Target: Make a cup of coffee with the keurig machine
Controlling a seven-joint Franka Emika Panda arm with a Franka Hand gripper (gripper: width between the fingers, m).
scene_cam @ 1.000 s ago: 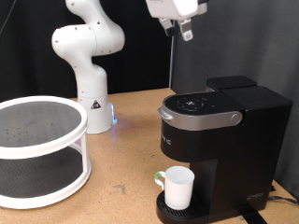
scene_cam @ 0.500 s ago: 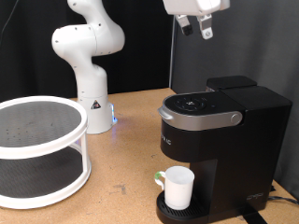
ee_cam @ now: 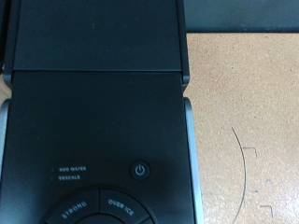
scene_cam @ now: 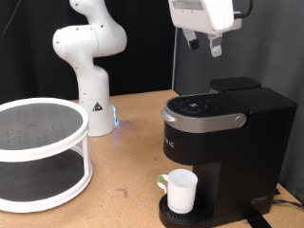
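Wooden table (scene_cam: 123,161); cup (scene_cam: 179,190) on keurig machine (scene_cam: 223,142) tray.

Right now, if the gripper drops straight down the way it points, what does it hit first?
Probably the closed lid of the boxy matte-black keurig machine; the gripper hangs above it, fingers pointing down. Exact depth is unclear.

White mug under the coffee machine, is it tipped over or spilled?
No. The plain white mug stands upright on the boxy black coffee machine's drip tray, nothing spilled. The pincer hangs above the machine, holding nothing.
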